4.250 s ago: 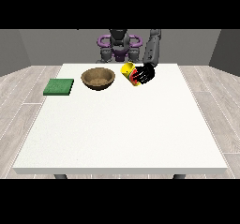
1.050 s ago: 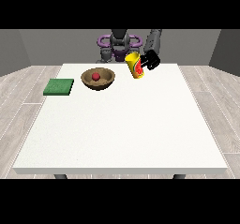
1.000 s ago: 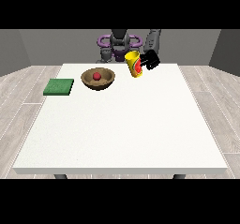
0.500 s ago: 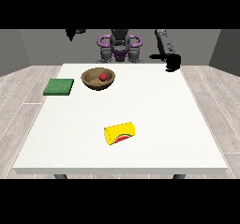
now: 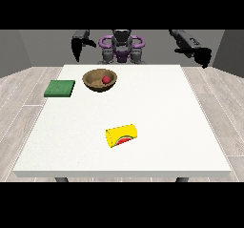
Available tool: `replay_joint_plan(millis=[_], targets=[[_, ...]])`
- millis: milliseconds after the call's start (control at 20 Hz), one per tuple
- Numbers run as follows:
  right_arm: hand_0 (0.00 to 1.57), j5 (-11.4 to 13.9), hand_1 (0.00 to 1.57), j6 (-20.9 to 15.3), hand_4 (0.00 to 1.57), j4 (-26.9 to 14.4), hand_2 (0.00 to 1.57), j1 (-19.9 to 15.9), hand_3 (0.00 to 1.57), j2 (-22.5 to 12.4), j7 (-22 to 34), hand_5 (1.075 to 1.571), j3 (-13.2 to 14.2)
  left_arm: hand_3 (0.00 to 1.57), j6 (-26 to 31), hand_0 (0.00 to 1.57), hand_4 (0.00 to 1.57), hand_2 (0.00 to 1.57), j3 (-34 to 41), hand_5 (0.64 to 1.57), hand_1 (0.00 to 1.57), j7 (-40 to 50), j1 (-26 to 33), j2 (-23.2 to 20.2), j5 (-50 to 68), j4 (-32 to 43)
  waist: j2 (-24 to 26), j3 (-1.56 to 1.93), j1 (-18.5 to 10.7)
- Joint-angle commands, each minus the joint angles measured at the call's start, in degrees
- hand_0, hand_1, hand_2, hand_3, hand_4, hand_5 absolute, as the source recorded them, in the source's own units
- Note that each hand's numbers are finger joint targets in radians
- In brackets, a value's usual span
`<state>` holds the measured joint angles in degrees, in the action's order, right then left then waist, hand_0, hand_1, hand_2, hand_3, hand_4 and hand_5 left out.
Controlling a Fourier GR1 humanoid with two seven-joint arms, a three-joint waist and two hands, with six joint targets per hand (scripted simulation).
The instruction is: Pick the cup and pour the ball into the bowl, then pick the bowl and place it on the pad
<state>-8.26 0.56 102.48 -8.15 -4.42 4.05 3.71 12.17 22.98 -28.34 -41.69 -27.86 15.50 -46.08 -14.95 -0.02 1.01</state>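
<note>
A brown bowl (image 5: 99, 79) stands at the table's far side with a red ball (image 5: 106, 79) inside it. Left of it a flat green pad (image 5: 60, 88) lies near the table's left edge. The yellow cup (image 5: 121, 135) lies on its side near the middle of the table, toward the front, and no hand touches it. The hand at the view's left (image 5: 78, 47) hangs raised beyond the table's far left corner, fingers pointing down and holding nothing. The hand at the view's right (image 5: 203, 56) is raised off the table's far right corner, holding nothing.
The robot's torso (image 5: 121, 46) stands behind the far edge of the white table (image 5: 157, 108). Wooden floor surrounds the table.
The ball came to rest in the bowl. The cup left the hand at the view's right and now lies on its side mid-table. The arm at the view's right has swung up and outward, and the other has come down into view.
</note>
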Motion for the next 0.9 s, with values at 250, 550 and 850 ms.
replay_joint_plan(millis=[250,550,850], targets=[[0.0,-3.54,0.0,5.6,0.39,-22.3,0.0,-1.87,0.0,0.96,-15.37,1.57,4.82,0.0,0.91,0.0,0.0,0.0,0.25,1.523,0.0,11.3,-8.7,-10.31,0.77,-3.87,-2.77,0.18,-0.43],[0.0,-3.02,0.0,6.29,0.28,-33.35,0.0,-7.01,0.0,-0.45,-19.37,1.571,7.22,0.0,3.67,0.0,0.0,0.0,0.4,1.548,0.0,15.7,-11.1,-14.53,2.1,-4.35,-2.44,0.08,-0.68],[0.0,-5.74,0.0,7.1,0.37,-41.69,0.0,-11.64,0.0,-1.59,-16.9,1.57,9.64,0.0,4.09,0.0,0.0,0.0,1.49,1.536,0.0,16.9,-11.16,-16.18,3.41,-4.02,-1.11,0.04,-0.24]])
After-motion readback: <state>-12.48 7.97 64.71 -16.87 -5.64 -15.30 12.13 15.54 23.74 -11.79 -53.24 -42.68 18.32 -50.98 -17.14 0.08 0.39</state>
